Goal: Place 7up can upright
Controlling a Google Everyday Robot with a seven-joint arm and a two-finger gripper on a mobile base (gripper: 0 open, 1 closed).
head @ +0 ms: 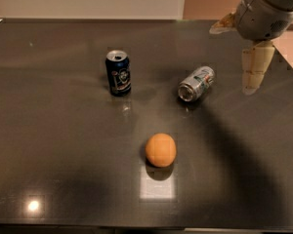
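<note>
A robot's claw (233,58) hangs above the right rear of a dark desk (49,145), spread wide and holding nothing, one pale finger (254,66) pointing down and the other jutting left beside the grey wrist. The 7up can (197,83) lies on its side just left of and below the claw, apart from it, one round end turned toward the camera and the desk's front left. A blue can (118,72) stands upright well to the left, and an orange (160,149) sits nearer the front edge, both apart from the fallen can.

The task appears to be at its approach stage: the can is not yet gripped and not yet stood up. The next move likely calls for bringing the claw down and leftward over the can, turning it so the fingers straddle the rounded body across its width, and closing before any lift. The can looks free to roll on the smooth top, so a nudge from one finger could send it toward the blue can or the orange.
</note>
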